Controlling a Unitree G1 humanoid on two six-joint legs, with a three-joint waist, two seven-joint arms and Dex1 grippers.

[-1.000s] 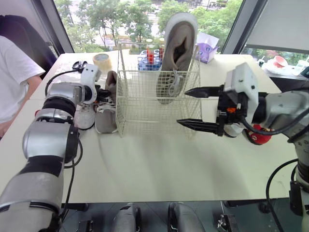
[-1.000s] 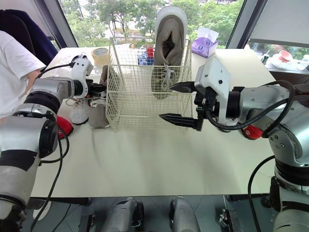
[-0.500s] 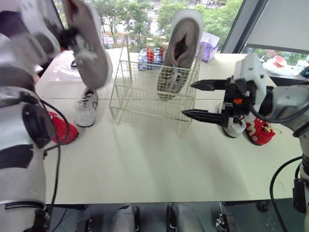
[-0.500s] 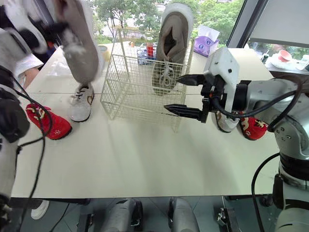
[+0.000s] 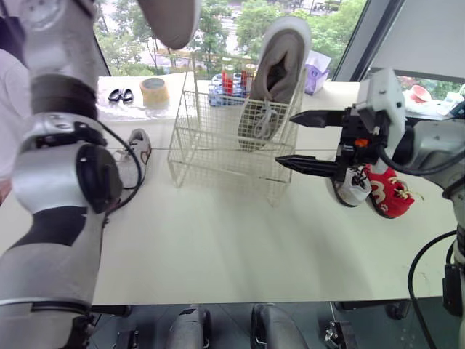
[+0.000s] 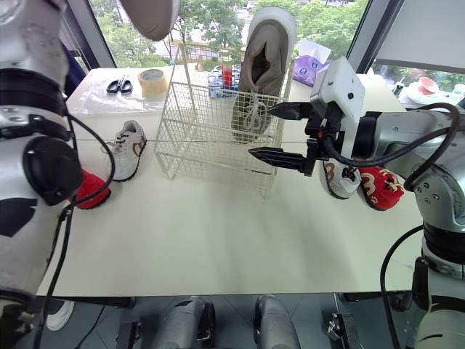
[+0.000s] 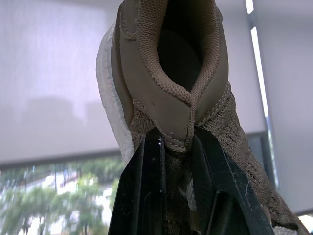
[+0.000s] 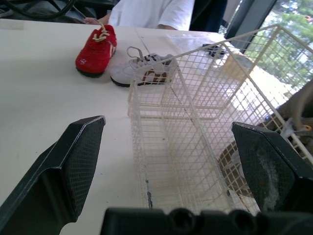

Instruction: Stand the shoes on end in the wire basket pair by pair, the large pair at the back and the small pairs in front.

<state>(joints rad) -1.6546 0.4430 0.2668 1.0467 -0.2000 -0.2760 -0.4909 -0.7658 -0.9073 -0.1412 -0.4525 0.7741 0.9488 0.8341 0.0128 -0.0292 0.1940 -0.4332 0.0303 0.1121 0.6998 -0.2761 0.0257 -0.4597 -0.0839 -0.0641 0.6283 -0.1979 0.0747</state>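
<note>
This looks like an office or lab workroom: a long white table (image 5: 218, 240) stands against tall windows (image 5: 225, 25) with trees outside, one covered by a roller blind (image 5: 429, 33). Scissors (image 5: 116, 95), a tape roll (image 5: 154, 91) and a tissue box (image 5: 314, 67) lie along the table's far edge.

Left arm (image 5: 64, 171): at 9 o'clock in the head views, elbow bent, forearm near vertical, running up toward 11 o'clock. Left gripper (image 7: 176, 139): both black fingers pinched onto the side of the collar of a tan shoe (image 7: 168, 68), between heel and laces, heel beyond the fingertips. Right arm (image 5: 432, 145): comes in from 3 o'clock, forearm about level. Right gripper (image 5: 289, 139): just right of centre, fingers aimed at 9 o'clock, one stacked over the other, spread wide.
</note>
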